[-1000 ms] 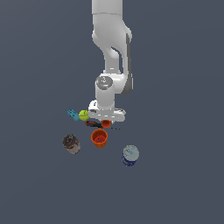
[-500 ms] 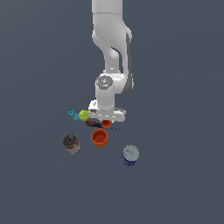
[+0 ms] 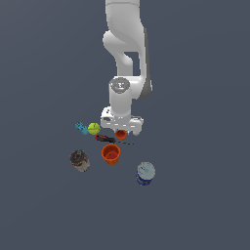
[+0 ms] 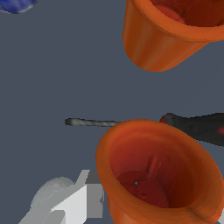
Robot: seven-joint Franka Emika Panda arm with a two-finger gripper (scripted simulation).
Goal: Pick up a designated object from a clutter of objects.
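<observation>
**Gripper right down on the small cup**

While only one finger (image 4: 72, 203) shows in the wrist view, it sits just beside the small cup's (image 4: 159, 175) outer wall, so my guess is the gripper (image 3: 121, 128) is straddling the cup with the other finger hidden past its far side. Can't tell how wide the jaws are or whether they've actually bitten yet.

Small cup is upright, mouth open to the camera, directly under the hand in the exterior view (image 3: 121, 134). Coming straight down makes sense, since the tool (image 4: 197, 127) lies right alongside it, shaft poking out past the rim, and a side approach would bump it.

Big cup (image 3: 111, 154) sits near, just beyond the tool. Ball (image 3: 93, 128) and teal piece (image 3: 81, 128) are off to the exterior view's left. Two cans, dark one (image 3: 79, 159) and blue one (image 3: 145, 174), stand well apart from everything.
</observation>
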